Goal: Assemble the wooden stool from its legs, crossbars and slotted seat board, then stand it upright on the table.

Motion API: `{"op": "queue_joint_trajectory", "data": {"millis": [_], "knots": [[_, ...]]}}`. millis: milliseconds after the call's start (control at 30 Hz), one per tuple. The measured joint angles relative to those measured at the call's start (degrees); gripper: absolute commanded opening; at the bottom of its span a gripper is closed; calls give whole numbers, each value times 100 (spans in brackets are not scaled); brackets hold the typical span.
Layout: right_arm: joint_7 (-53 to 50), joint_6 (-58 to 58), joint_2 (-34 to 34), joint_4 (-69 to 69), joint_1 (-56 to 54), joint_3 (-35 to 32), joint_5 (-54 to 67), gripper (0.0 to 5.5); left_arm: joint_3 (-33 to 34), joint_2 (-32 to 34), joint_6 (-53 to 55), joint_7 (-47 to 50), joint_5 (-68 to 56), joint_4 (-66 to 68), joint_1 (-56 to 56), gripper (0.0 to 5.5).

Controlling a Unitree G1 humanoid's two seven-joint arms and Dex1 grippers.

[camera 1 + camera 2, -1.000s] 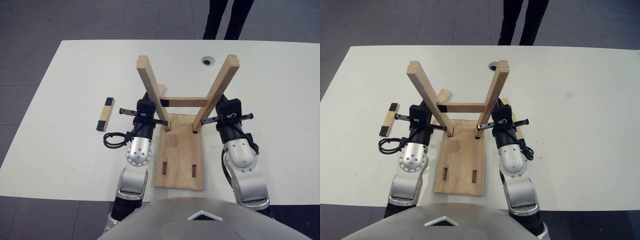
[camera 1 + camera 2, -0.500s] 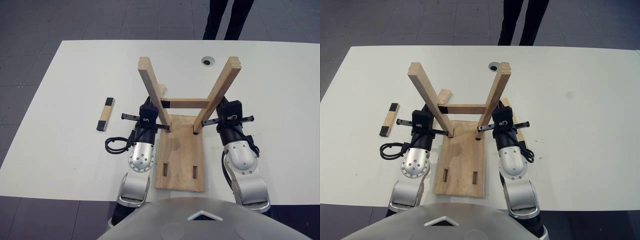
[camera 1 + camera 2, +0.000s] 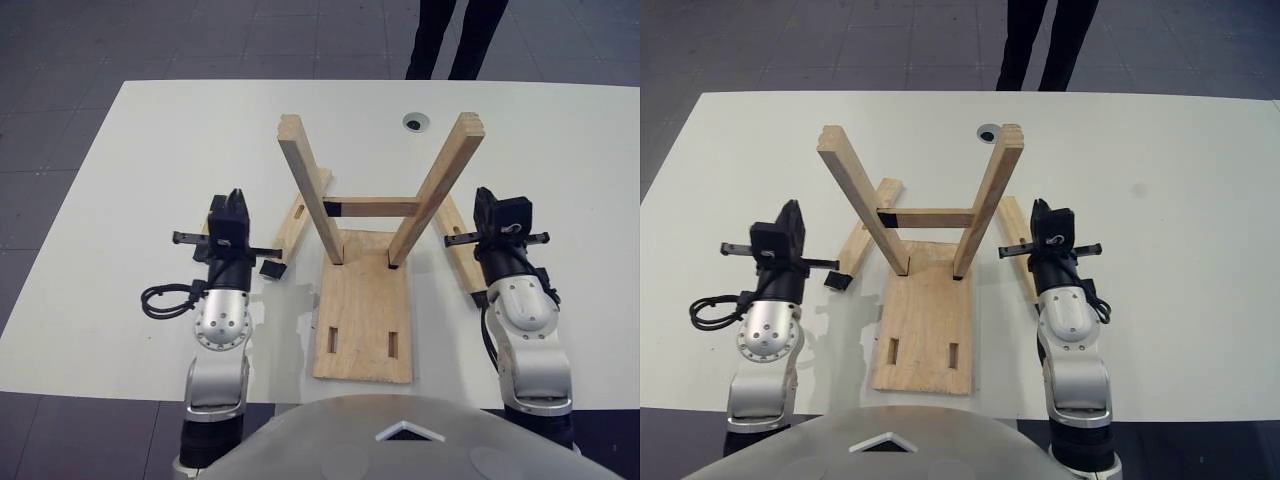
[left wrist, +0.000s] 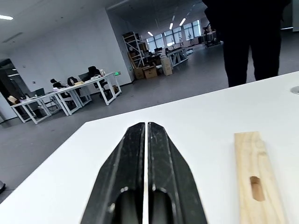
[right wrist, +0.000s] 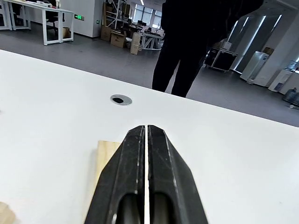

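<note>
The slotted seat board [image 3: 362,322] lies flat near the table's front edge. Two legs [image 3: 311,188] [image 3: 437,186] stand upright in its far slots, leaning apart and joined by a crossbar [image 3: 372,207]. A loose leg [image 3: 297,214] lies left of the frame; its slot shows in the left wrist view [image 4: 254,185]. Another loose leg [image 3: 460,252] lies to the right. My left gripper [image 3: 236,197] is shut and empty, left of the loose leg. My right gripper [image 3: 487,196] is shut and empty beside the right loose leg [image 5: 107,153].
A round cable hole [image 3: 415,122] sits in the white table [image 3: 130,150] behind the frame. A person's legs [image 3: 452,38] stand at the far edge. A black cable [image 3: 165,299] loops beside my left arm. Open table lies far left and far right.
Both grippers have left the upright legs and swung outward, the left one to the left over the spot where a small crossbar lay, the right one to the right. The frame stays standing in the board.
</note>
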Motion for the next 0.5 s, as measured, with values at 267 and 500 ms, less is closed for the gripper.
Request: {"op": "queue_joint_trajectory", "data": {"millis": [267, 500], "knots": [[2614, 1436, -1763, -534, 1276, -706, 1669, 10, 878, 1514, 1270, -2865, -2283, 343, 788, 12], [3856, 1922, -2672, -1508, 1701, -798, 2900, 10, 432, 2393, 1456, -4930, -3686, -717, 1569, 12]]}}
